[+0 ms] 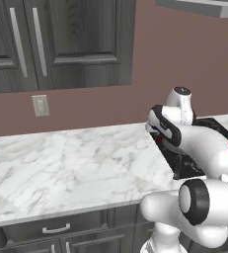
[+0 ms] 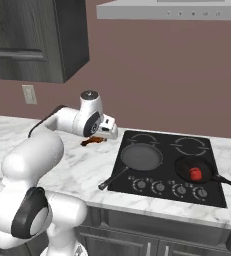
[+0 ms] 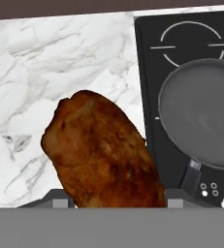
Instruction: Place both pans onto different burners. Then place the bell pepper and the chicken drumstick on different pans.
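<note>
Both pans sit on the black cooktop (image 2: 214, 150) already, each on its own burner. The big grey pan (image 2: 141, 156) is on the near left ring, w/ its handle poking out toward the counter edge. The small black pan (image 2: 196, 169) is on the near right ring, and the red bell pepper (image 2: 195, 174) is inside it. So the pan part looks done, and the pepper part too.

What's left is the chicken drumstick (image 3: 104, 152). It is over the white marble counter (image 1: 61, 163), just left of the cooktop and near the big pan. In the right base view it is a small brown bit (image 2: 93, 142) right under the hand.

The gripper (image 2: 106, 131) is down right at the drumstick. In the hand view the meat is very close up, and it fills the gap between the finger tips (one shows on each side). It looks like the gripper may have it, but I can't tell for sure if it is closed on it or not.

Next job, I think: get the drumstick over to the right and into the empty grey pan. Then all is done.
</note>
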{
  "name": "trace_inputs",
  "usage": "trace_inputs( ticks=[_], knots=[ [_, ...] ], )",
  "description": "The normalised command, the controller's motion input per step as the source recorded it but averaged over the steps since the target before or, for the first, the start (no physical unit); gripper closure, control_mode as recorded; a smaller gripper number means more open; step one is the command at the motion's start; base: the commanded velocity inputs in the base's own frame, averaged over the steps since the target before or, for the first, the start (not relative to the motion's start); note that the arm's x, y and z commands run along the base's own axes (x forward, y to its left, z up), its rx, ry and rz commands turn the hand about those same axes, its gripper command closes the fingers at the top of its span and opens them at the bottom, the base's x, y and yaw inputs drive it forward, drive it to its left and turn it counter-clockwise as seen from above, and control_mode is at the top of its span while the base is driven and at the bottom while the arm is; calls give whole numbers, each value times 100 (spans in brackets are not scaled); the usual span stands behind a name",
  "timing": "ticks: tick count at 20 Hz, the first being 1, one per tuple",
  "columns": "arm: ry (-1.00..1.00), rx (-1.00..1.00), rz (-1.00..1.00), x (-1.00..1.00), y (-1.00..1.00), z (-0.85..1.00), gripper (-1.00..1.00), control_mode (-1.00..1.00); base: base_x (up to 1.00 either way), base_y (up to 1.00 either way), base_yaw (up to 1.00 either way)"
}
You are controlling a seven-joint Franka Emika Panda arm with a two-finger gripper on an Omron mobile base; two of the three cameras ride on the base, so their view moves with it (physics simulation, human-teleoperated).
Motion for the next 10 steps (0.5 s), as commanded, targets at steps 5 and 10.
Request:
trace_inputs(
  ticks=[5,10],
  knots=[
    [0,1,0,-16,-63,7,100,-100,0,0,0],
    [1,0,0,-2,-59,0,100,-100,0,0,0]
  ],
)
